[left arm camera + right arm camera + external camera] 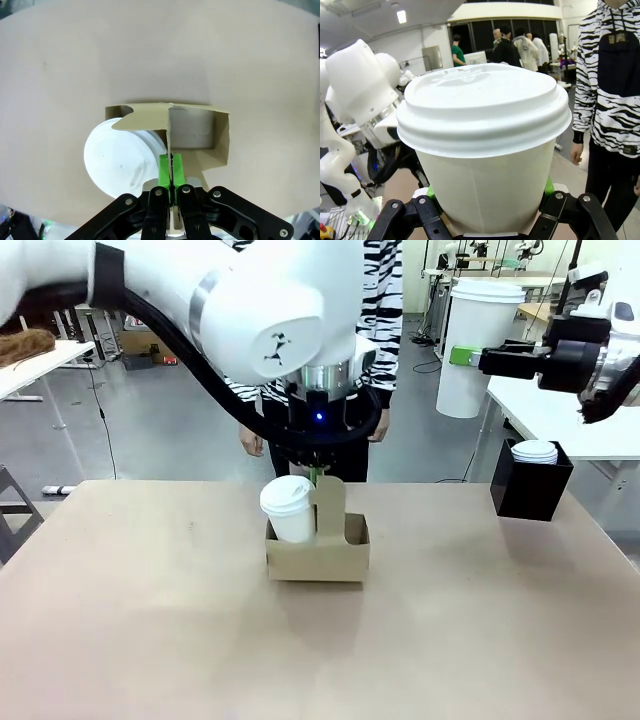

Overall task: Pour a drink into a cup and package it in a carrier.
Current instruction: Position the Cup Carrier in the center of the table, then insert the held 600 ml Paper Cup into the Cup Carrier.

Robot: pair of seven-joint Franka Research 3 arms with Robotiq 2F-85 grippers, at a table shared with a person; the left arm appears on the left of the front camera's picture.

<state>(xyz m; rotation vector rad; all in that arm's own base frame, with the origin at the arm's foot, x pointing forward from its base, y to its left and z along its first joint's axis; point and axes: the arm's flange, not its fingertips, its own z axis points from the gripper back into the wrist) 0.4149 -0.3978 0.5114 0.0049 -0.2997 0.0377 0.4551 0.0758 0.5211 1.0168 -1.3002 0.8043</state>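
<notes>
As left pincer (171,160) pinches carrier (320,562), right pincer (490,192) holds cup (485,115).

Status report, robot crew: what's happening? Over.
Left gripper shut on carrier handle tab. One lidded cup seated. Right gripper shut on second cup, aloft. Empty slot free, left wrist overhead.

We see a black open-topped box (528,498) at the far right of the tan worktop (150,620), and a person (381,310) in a zebra-striped top standing beyond it.
</notes>
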